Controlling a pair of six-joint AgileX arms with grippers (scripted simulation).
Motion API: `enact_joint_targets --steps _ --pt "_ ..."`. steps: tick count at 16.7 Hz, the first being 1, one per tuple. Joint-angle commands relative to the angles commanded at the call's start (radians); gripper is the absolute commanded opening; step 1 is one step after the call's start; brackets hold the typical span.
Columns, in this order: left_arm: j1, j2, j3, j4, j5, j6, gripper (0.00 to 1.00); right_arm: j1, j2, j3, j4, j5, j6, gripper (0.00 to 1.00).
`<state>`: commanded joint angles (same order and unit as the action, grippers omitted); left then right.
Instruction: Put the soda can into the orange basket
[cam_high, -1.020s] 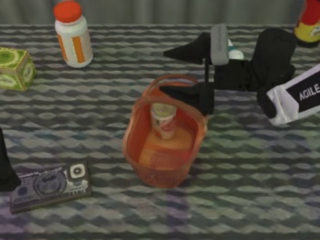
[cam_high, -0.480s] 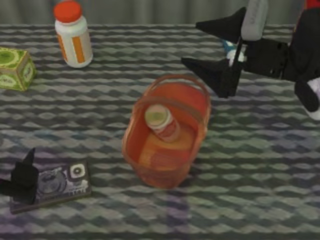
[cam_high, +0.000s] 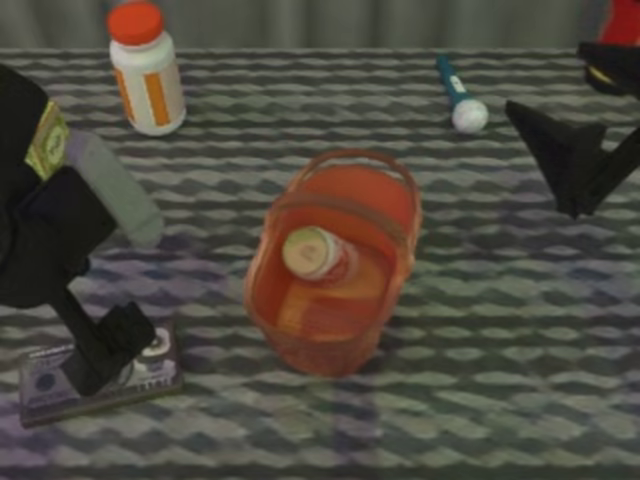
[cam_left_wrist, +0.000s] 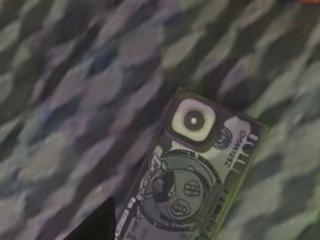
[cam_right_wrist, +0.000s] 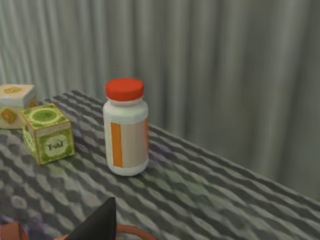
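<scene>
The soda can is now lying tilted inside the orange basket, no longer standing upright as a second ago. The right end effector is moving away toward the right edge, spread and empty. The left end effector is coming in over the phone; I cannot tell its state. The task does not seem finished yet.

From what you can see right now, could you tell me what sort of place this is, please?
Probably a rendered tabletop test scene: a table with a grey wavy-patterned cloth, a plain grey curtain behind, and unrelated items such as a large orange plastic basket and a white orange-capped bottle.
</scene>
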<state>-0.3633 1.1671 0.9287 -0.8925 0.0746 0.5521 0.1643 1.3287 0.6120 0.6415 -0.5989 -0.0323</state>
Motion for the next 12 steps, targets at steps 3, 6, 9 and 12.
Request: enact_joint_targets --steps 3,6,9,12 --pt "-0.084 0.29 0.279 -0.196 0.003 0.147 1.0 -0.039 -0.297 -0.156 -0.143 0.139 -0.001 1.0" --pt "-0.16 0.557 0.565 -0.364 -0.003 0.289 1.0 -0.075 -0.589 -0.297 -0.284 0.271 0.004 1.0" --pt "-0.223 0.784 0.84 -0.494 -0.017 0.418 1.0 -0.104 -0.862 -0.415 -0.413 0.388 0.012 1.0" --pt "-0.272 0.961 1.082 -0.583 -0.036 0.524 1.0 -0.128 -1.088 -0.51 -0.52 0.486 0.021 1.0"
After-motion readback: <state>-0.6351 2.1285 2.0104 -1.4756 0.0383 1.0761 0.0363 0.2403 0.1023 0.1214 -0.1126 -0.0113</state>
